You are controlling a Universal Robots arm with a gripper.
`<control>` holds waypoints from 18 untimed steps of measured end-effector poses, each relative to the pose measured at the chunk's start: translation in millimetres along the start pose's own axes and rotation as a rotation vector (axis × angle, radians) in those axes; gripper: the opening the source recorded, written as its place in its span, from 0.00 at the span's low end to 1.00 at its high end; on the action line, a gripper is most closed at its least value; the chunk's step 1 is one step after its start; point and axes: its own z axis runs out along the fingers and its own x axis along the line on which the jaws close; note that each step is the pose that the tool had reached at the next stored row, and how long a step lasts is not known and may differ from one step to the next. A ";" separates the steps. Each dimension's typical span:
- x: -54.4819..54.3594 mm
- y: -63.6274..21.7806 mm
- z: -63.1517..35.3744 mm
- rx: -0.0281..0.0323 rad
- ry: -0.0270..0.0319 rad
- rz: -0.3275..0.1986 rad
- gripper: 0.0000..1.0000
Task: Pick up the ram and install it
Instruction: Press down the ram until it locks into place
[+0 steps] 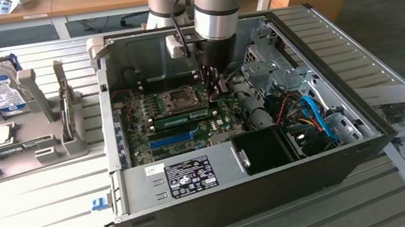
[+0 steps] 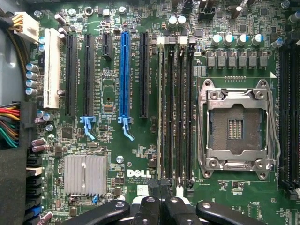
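Gripper (image 2: 161, 199) fingers narrow, closed and empty at the end of the memory slots (image 2: 180, 117), the ram standing in its slot, far side from the CPU socket (image 2: 234, 129); should stay square to the slot, pressed straight down evenly

Single arm (image 1: 213, 0) comes in from the far side, last silver segment standing near vertical, pointing straight down. Black cable runs along it. Wrist held level, tool axis plumb. Black gripper (image 1: 216, 91) hangs at the low end of the arm, body narrow and dark. From the wrist view, the two fingers (image 2: 154, 199) lie side by side with only a thin seam between, apparently closed together. Outer links (image 2: 101, 213) splay wide to either side.
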 end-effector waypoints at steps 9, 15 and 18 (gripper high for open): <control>-0.7 0.0 4.2 -0.0001 0.0001 0.000 0.09; -0.9 0.0 5.4 0.0000 -0.0003 0.000 0.09; -0.8 0.0 5.4 -0.0001 -0.0001 0.000 0.09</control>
